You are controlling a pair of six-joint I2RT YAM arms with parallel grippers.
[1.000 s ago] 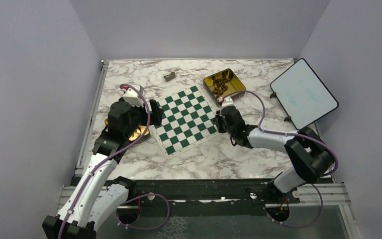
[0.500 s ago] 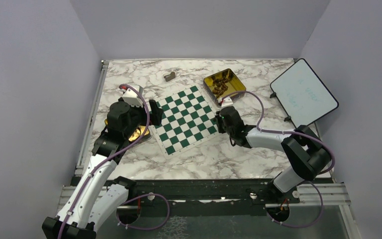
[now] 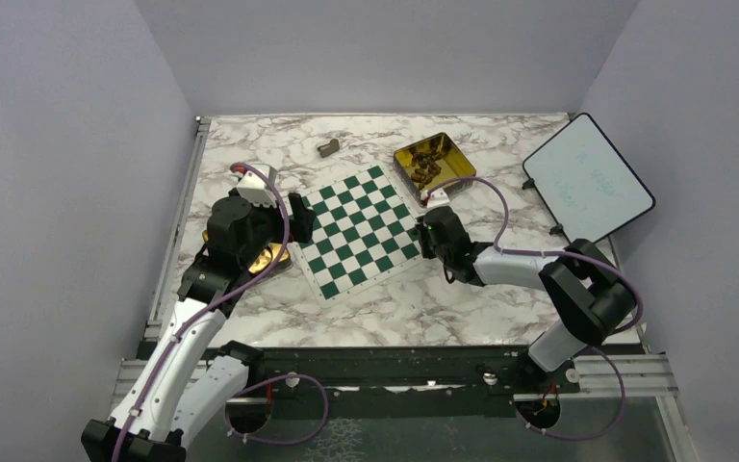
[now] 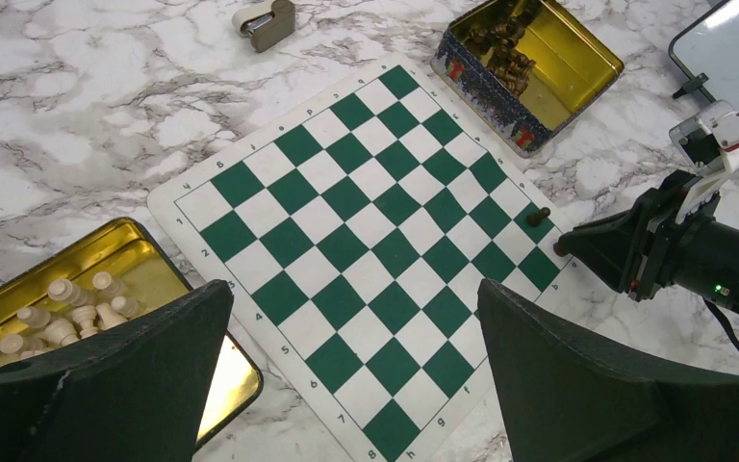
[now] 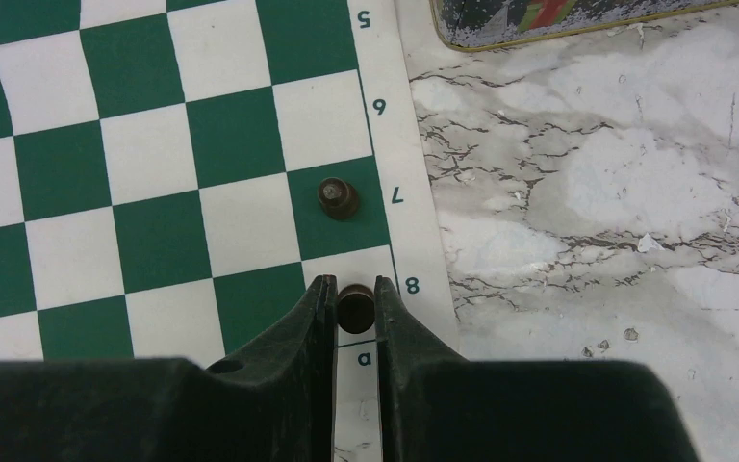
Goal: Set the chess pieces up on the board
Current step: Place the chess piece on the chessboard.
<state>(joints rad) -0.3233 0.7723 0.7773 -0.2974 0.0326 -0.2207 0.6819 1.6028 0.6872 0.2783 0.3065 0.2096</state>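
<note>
Two tiny dark brown chess pieces (image 5: 336, 197) at the right corner of the green-and-white chequered board (image 3: 356, 229): one upright on a green square, one clamped in the right gripper (image 5: 353, 285). Left gripper (image 4: 351, 298) spread wide. Two square gold tins: far-right tin (image 4: 577, 67) of dark pieces (image 4: 502, 48), near-left tin (image 4: 144, 265) of cream pieces (image 4: 72, 313).

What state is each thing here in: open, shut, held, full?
Right claw: shut on a dark piece at a corner square.
Left claw: open, holding nothing.
Board: flat, one other piece standing on it.
Far tin: open, dark pieces inside.
Left tin: open, pale pieces inside.
</note>
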